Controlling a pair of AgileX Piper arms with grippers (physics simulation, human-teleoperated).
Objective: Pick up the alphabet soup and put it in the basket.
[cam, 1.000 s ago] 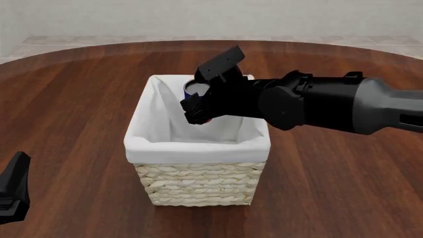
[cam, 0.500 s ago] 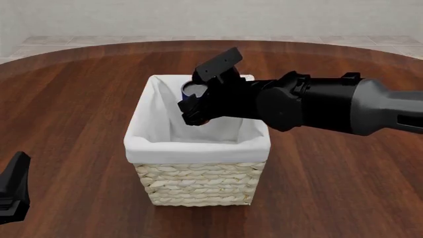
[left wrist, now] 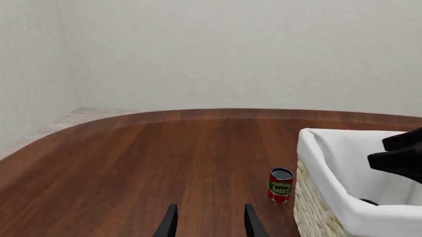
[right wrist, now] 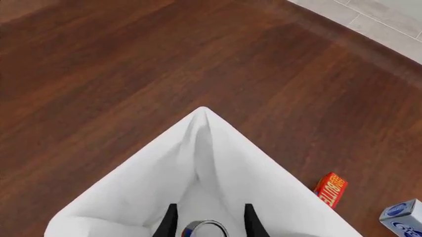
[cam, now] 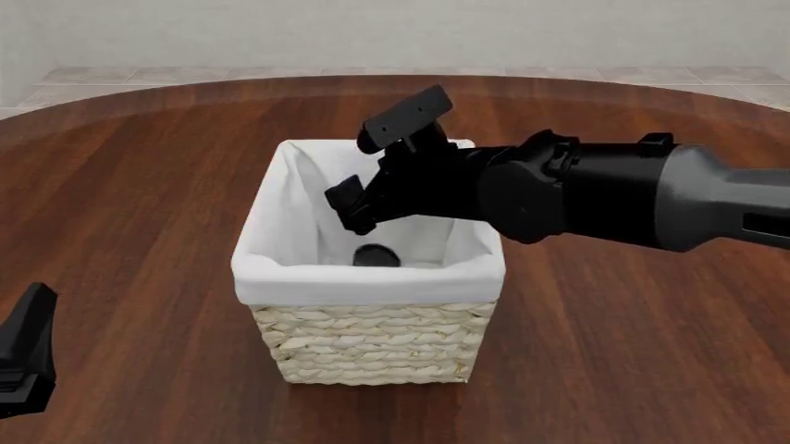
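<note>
Left pincer [cam: 22,347]: low at the bench's [cam: 136,203] near-left edge, fingers apart, holding nothing.
Basket [cam: 370,324]: mid-bench, upright, white liner over rim.
Alphabet soup [cam: 376,255]: down inside the basket, free of any grip.
Right pincer [cam: 370,171]: above the basket opening, fingers apart, empty.

You're working in a simulated room dressed like a home dining corner, not a real one. The round wooden counter [cam: 148,185] has flat, rendered grain, and plain pale walls [left wrist: 231,49] meet a tiled floor [cam: 370,72]. A cloth-lined wicker basket [cam: 370,347] and a tomato sauce can [left wrist: 281,184] suggest household groceries.
</note>
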